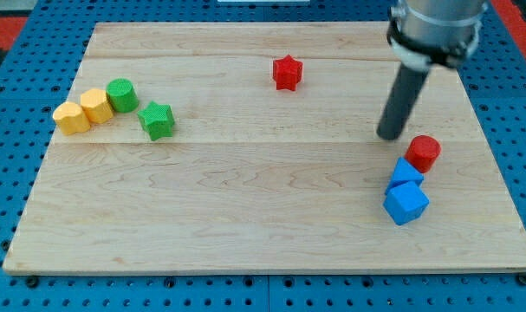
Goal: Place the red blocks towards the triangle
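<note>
A red star block (287,72) lies near the view's top, a little right of centre. A red round block (423,152) sits at the view's right, touching a blue triangle block (405,172) just below and left of it. A blue cube (406,204) sits below the triangle, touching it. My tip (389,135) is on the board just left of and slightly above the red round block, a small gap apart.
At the view's left are two yellow blocks (83,111), a green round block (121,94) and a green star block (156,120). The wooden board (245,208) lies on a blue pegboard; its right edge is close to the red round block.
</note>
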Motion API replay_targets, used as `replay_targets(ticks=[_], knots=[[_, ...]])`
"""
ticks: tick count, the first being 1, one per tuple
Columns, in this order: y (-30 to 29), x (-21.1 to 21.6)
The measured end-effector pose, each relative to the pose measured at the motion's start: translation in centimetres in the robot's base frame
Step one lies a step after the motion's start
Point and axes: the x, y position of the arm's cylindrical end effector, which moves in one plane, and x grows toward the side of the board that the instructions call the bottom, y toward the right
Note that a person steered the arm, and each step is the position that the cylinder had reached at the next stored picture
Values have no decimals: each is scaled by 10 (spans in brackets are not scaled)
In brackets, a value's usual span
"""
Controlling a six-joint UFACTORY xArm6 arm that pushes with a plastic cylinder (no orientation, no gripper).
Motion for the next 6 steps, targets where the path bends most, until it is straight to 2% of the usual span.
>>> replay_targets(ticks=[1,2,3,4,5,6], knots=[[-58,-71],[-52,-155],[-154,-129],[-104,-33],[-50,8],[-27,46]])
